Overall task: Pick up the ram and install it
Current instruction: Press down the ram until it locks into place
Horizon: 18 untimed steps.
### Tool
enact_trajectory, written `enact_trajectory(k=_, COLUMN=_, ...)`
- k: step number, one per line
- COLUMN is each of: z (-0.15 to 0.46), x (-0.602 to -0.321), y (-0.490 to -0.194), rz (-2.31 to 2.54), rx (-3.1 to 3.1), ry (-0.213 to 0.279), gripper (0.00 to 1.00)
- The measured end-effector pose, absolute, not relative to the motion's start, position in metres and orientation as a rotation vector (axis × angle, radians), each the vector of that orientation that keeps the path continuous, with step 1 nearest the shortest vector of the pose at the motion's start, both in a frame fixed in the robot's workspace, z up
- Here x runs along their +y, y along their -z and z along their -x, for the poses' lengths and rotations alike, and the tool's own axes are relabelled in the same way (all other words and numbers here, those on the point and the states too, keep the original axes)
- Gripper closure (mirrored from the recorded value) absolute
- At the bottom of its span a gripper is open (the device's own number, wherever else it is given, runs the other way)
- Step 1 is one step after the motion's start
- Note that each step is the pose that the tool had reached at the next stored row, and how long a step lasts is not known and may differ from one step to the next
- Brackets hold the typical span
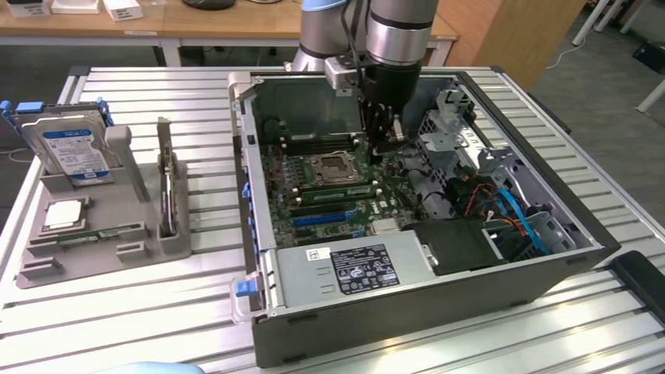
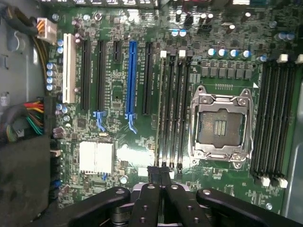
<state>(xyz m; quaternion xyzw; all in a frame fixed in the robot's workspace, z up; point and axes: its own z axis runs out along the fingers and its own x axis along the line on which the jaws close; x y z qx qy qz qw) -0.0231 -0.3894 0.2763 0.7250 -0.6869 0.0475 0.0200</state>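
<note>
The ram (image 1: 330, 190) is a thin green stick standing on edge in a memory slot beside the empty processor socket (image 1: 335, 165) on the motherboard. In the wrist view the ram (image 2: 159, 113) appears as a narrow pale-green line next to black empty slots. My gripper (image 1: 382, 146) hangs inside the open computer case over the far end of those slots. Its black fingers are shut with nothing between them. In the wrist view the gripper (image 2: 159, 172) has its tips pressed together right over the end of the ram's slot. Whether they touch the stick I cannot tell.
The case wall (image 1: 244, 156) and drive cage (image 1: 457, 125) hem in the arm. A power supply (image 1: 353, 269) fills the case's near corner. On the exterior view's left, a grey holder (image 1: 156, 249) carries a blue-labelled hard drive (image 1: 73, 148), a silver chip (image 1: 65, 214) and an upright card (image 1: 164, 187).
</note>
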Motion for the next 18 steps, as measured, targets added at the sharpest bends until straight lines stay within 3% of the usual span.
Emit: enact_trajectory(k=18, z=0.019, x=-0.39, y=-0.263, rz=-2.242, rx=-2.124, ry=-0.133, gripper=0.9)
